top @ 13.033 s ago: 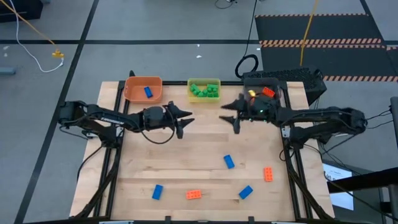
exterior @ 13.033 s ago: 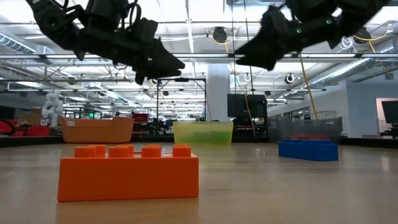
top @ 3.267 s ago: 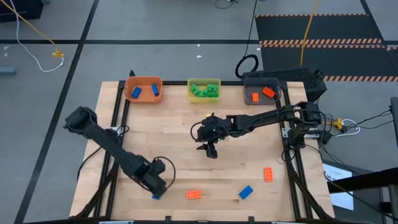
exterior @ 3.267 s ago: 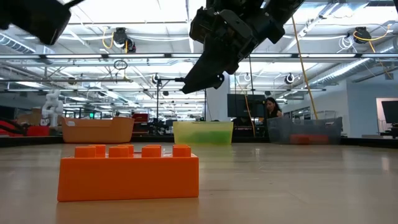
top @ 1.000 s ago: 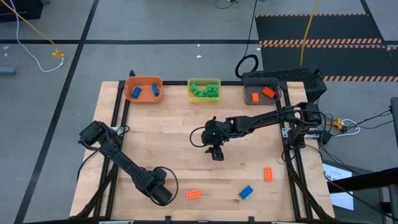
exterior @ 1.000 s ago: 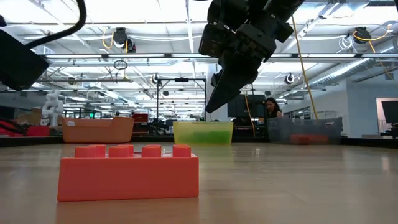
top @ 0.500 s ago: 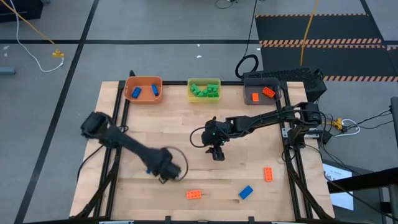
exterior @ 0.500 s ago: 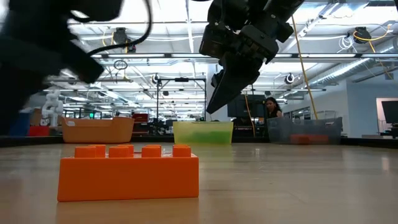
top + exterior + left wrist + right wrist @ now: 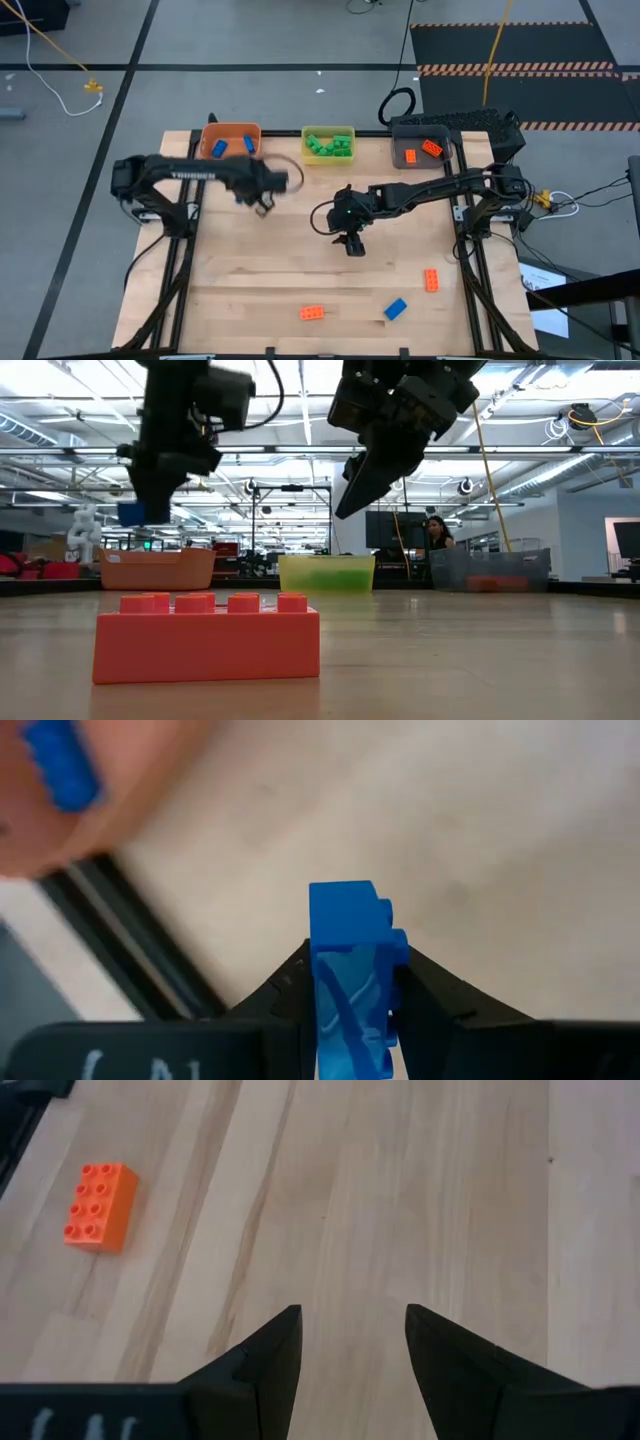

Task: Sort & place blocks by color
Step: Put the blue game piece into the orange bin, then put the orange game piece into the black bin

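Observation:
My left gripper [image 9: 258, 203] hangs above the table's far left part, just short of the orange bin [image 9: 231, 143], and is shut on a blue block [image 9: 347, 920]. The low view shows that block [image 9: 130, 513] high above the table. My right gripper [image 9: 350, 243] is open above the middle of the table, with bare wood under it. Two blue blocks lie in the orange bin, green ones in the yellow bin [image 9: 328, 144], two orange ones in the grey bin [image 9: 425, 152]. An orange block [image 9: 311, 313], a blue block [image 9: 395, 309] and another orange block [image 9: 430, 279] lie flat on the table. My left gripper pinches the blue block between its two fingers, one on each of two opposite side faces [image 9: 325, 990]. The fingers point down from above. The block's studded end [image 9: 385, 935] sticks out past the fingertips, and the block is lifted clear of the table.
The three bins stand in a row along the far edge. The dark table frame rail [image 9: 150, 960] runs along the table's left side to the orange bin [image 9: 120, 780]. An orange block [image 9: 207, 635] sits close to the low camera. A person stands in the room far behind the table.
My left gripper has swung from the near left part of the table up and toward the far edge, ending beside the orange bin. It stays shut on the blue block, which has travelled with it, clear of the table.

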